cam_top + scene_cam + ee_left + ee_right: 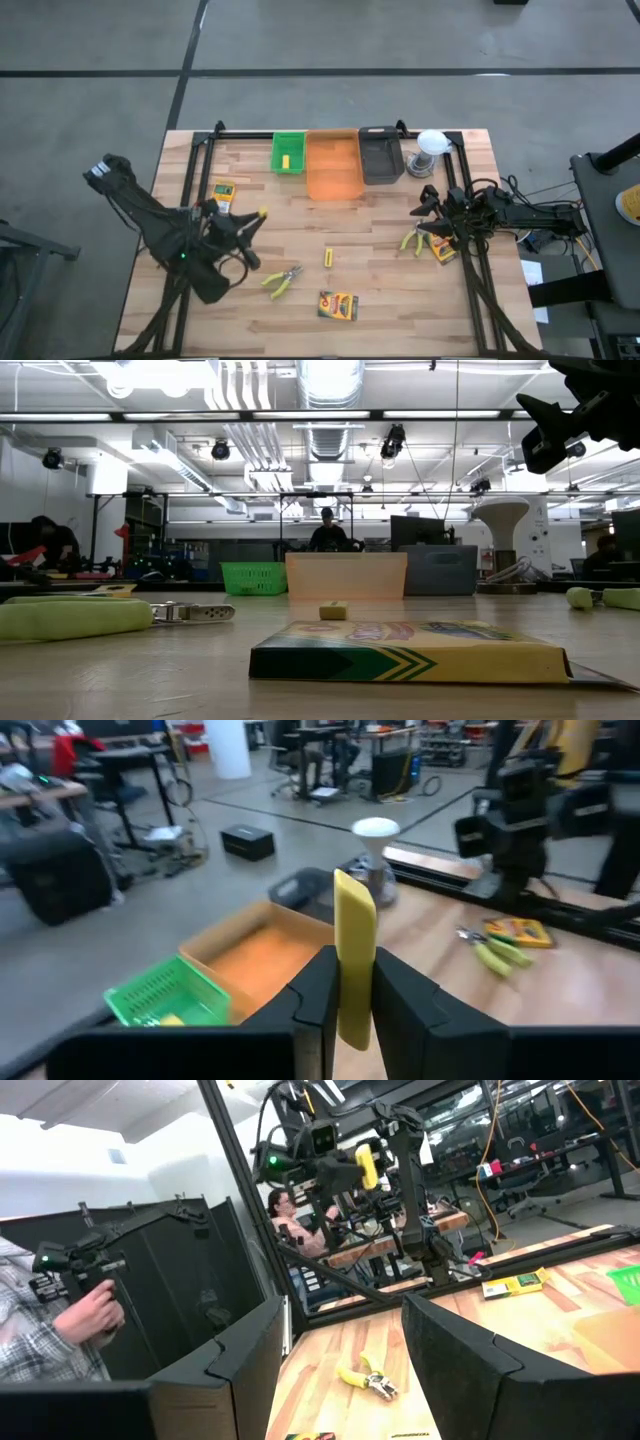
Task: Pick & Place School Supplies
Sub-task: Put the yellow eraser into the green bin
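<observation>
Gripper of my left arm (pixel 348 1010) pinches a yellow block (pixel 353 955) upright; the green tray (pixel 288 152) lies slightly right of it.

**Readable text: none**

No word, number or sign can be read in any view. The crayon box (pixel 410 652) lying nearest in the low view carries printed lettering on its top face, but seen edge-on it cannot be made out

Left gripper (pixel 353 1005) raised over desk's left side, jaws closed on a yellow block (pixel 353 950). Right gripper (pixel 422 207) held at right edge, jaws parted.
</observation>
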Robot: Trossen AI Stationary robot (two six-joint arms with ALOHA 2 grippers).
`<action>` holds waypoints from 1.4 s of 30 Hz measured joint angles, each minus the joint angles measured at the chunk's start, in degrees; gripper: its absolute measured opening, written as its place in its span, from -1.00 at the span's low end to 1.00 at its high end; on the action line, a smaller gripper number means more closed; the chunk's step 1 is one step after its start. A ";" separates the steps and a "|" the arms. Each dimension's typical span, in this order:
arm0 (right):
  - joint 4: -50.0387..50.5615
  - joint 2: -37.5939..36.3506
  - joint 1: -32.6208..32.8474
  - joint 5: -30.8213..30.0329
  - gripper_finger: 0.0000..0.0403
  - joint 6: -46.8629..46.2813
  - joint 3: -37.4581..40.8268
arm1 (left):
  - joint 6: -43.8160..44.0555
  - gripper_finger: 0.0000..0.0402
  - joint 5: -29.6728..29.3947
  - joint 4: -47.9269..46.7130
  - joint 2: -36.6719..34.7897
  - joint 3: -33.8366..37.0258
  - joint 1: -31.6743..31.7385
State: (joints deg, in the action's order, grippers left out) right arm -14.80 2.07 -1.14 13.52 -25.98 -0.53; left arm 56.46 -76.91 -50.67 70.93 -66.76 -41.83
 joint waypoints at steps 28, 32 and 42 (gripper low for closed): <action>0.02 0.00 -0.01 -0.02 0.00 0.00 0.02 | -47.56 -0.74 30.75 36.50 0.61 0.46 42.73; -0.01 0.00 0.00 -0.01 0.00 0.02 0.01 | -44.42 -0.74 31.60 36.31 1.42 0.46 47.80; -0.01 0.00 0.00 0.00 0.00 0.01 0.02 | -38.84 -0.74 39.79 32.39 3.09 0.48 58.84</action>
State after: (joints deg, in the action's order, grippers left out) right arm -14.81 2.07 -1.14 13.52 -25.96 -0.51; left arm 17.62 -37.13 -18.28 74.02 -66.28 17.01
